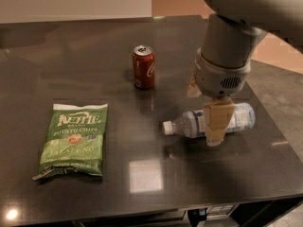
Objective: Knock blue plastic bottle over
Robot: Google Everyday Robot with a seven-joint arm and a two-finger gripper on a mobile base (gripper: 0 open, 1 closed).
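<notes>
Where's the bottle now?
Camera view, right side of table: bottle lies on its side, cap left, gripper at its middle, can to its upper left.

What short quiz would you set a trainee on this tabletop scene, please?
1. True or false: the blue plastic bottle stands upright on the table.
2. Where is the pincer? A) at the table's far corner B) low at the bottle's middle, in front of it in this view C) below the table's edge.
3. Fill in: the only item standing upright is the ___.

Key:
1. False: it lies on its side, its white cap towards the green chip bag.
2. B.
3. Red soda can.
</notes>
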